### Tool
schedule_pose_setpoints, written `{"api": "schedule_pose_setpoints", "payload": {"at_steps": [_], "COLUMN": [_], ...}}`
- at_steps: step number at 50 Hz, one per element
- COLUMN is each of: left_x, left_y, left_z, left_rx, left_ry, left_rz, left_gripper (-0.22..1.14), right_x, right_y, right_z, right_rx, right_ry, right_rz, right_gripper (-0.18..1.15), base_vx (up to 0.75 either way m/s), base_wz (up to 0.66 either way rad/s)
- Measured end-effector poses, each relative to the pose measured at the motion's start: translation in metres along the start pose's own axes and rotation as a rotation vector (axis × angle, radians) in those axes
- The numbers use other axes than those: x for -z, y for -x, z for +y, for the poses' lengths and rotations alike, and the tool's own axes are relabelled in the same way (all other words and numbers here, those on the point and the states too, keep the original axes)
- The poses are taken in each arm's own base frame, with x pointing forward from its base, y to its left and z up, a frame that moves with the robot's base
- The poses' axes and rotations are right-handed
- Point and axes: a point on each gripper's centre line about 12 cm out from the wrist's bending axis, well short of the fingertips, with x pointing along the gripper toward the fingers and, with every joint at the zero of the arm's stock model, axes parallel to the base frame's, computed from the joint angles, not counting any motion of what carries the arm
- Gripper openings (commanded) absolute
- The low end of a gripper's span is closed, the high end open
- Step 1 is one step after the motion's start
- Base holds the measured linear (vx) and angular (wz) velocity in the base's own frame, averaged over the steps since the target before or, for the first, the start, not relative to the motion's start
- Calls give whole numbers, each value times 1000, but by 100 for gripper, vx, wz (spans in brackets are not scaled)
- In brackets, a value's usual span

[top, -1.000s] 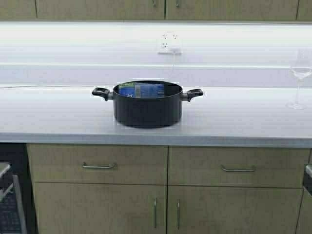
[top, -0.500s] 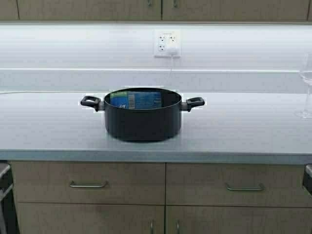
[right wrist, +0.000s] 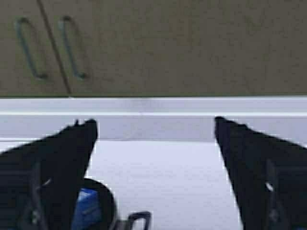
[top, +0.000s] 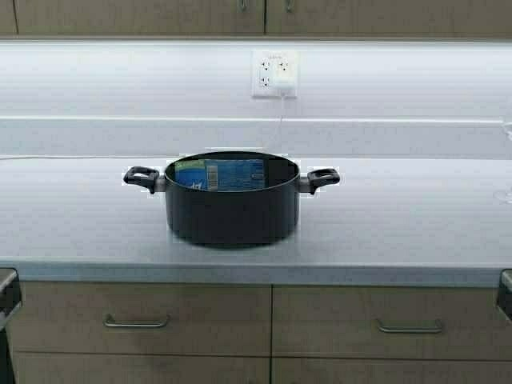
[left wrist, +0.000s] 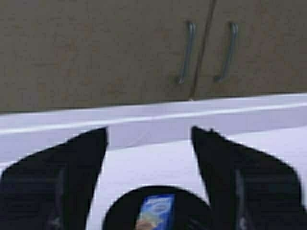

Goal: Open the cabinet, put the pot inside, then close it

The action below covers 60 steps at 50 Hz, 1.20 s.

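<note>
The black pot (top: 231,200) with two loop handles and a blue label inside stands on the white counter (top: 400,232), centred in the high view. The cabinet (top: 144,16) hangs above; only the lower edge of its shut doors shows there. Neither arm shows in the high view. In the left wrist view my left gripper (left wrist: 148,139) is open and empty, with the pot (left wrist: 158,211) below it and the cabinet handles (left wrist: 187,52) ahead. In the right wrist view my right gripper (right wrist: 153,132) is open and empty, with the pot (right wrist: 93,208) to one side and the cabinet handles (right wrist: 72,48) beyond.
A wall socket (top: 274,74) with a white plug and cord sits behind the pot. A wine glass foot (top: 504,194) shows at the counter's right edge. Base drawers with horizontal handles (top: 136,322) lie below the counter.
The robot has driven forward: the pot and counter sit lower and larger in the high view, and the wine glass has slid almost out at the right.
</note>
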Motion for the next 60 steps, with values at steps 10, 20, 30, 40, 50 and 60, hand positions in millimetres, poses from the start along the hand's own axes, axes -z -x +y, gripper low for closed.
{"api": "schedule_pose_setpoints", "payload": {"at_steps": [10,20,30,40,50,60], "left_x": [15,48,64,77,94,105], "left_y": [-48,-106,-161,-211,-257,-285], "left_z": [-39,-45,-48,-62,-60,-58], "left_rx": [149,144,53,-49,-156,-237], "left_ry": [-40,-37,-51,-74,5,51], "left_rz": [97,104,46,-23,-51,-92], "left_gripper": [102,102,102,102,102,102], "right_x": [-12,5,16,16,28,27], "right_y": [-38,-100,-169,-230,-271,-288], "right_z": [41,68,98,115,118,111], "right_rx": [-169,-217,-246,-231,-171,-75], "right_ry": [-18,-20,-26,-3,-19,-4], "right_rz": [7,75,109,110,121,59], "right_gripper": [104,104,104,104,104,104], "base_vx": [8,4,2,1,1,1], "base_wz": [-2,-1,1,2,1,1]}}
